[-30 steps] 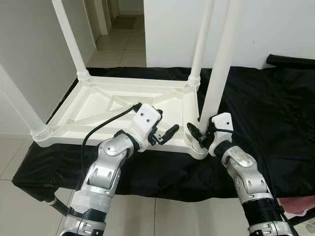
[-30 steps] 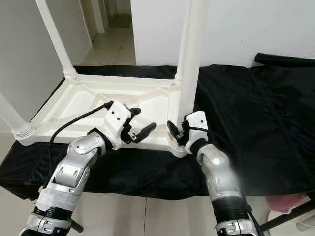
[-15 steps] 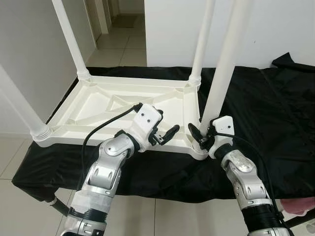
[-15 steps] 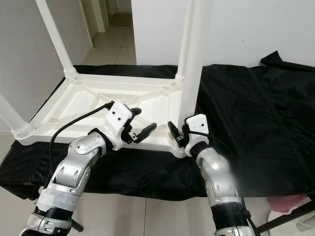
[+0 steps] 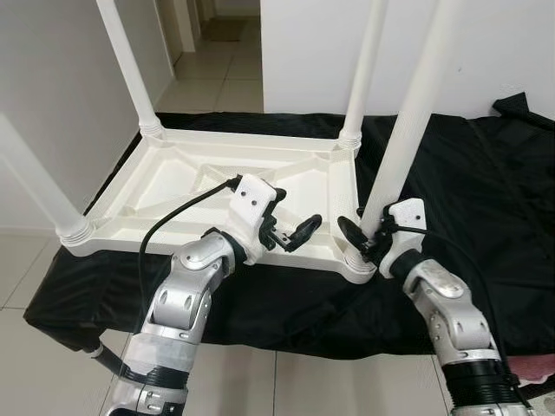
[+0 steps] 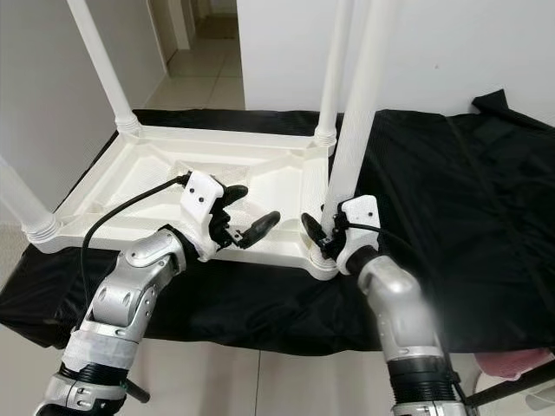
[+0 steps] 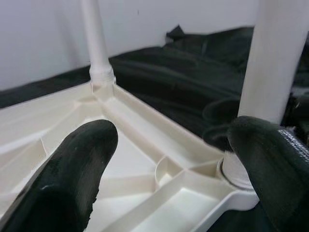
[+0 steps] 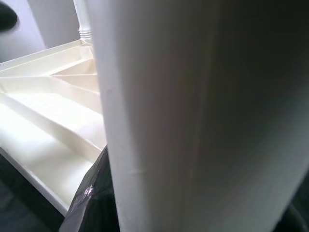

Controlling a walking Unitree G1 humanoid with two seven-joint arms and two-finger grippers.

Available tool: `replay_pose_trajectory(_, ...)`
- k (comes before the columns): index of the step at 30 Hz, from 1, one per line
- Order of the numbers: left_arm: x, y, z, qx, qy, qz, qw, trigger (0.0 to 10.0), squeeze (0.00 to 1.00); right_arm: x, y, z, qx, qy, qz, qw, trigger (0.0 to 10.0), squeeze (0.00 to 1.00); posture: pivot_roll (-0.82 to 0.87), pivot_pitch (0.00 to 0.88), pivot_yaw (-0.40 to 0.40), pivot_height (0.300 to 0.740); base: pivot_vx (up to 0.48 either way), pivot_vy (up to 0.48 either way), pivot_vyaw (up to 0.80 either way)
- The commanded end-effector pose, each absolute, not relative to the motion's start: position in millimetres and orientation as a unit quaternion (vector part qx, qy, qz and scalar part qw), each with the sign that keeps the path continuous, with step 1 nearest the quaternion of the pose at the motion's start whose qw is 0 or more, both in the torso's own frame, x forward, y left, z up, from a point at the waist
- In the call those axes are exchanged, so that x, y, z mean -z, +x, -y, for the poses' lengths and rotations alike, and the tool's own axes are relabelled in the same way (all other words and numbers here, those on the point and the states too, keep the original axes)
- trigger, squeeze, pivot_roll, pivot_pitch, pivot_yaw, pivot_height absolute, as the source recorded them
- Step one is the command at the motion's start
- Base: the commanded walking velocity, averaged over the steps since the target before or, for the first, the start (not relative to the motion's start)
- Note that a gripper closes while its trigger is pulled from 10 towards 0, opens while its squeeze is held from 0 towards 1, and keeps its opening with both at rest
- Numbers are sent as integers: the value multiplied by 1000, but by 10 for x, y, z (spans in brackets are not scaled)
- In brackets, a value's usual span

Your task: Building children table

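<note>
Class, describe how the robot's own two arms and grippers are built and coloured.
Both arms are jointed silver metal with black bands near the base. Each ends in a white wrist housing carrying two long black fingers: left gripper, right gripper. A black cable loops to the left wrist.

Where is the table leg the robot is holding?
In the left eye view, the leg stands at the near right corner of the upside-down white tabletop, its base gripped by the right gripper, over the black cloth.

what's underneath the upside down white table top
A black cloth lies spread under the table top and past its edges. Whatever supports the cloth beneath is covered.
</note>
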State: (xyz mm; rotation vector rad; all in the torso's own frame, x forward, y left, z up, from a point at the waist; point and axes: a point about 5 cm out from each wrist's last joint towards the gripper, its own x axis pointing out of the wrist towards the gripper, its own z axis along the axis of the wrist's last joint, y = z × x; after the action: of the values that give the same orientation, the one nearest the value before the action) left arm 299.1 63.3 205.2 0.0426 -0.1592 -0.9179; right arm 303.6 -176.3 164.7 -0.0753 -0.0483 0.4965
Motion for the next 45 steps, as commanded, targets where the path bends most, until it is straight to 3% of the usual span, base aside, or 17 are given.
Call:
replay_pose_trajectory(1,-2119,2889,-574,515,14,78,854,10000,0,-1760,3036,1744,-267,-37,36,962,10000,0,-20,2,52,740,0,0,0)
replay_pose_trajectory(23,-2366,2553,-430,668,-43,39,742,10000,0,-1760,2811,1680,-449,-117,-30,886,10000,0,-18,0,44,740,0,0,0)
replay_pose_trajectory(26,-2433,2490,-416,699,-55,35,712,10000,0,-1766,2795,1665,-468,-119,-36,875,10000,0,-19,0,42,740,0,0,0)
replay_pose_trajectory(34,-2526,2447,-365,719,-70,37,691,10000,0,-1757,2736,1604,-497,-110,-44,860,10000,0,-23,0,41,740,0,0,0)
replay_pose_trajectory(45,-2573,2447,-317,724,-74,38,685,10000,0,-1758,2662,1488,-533,-98,-46,840,10000,0,-28,0,45,740,0,0,0)
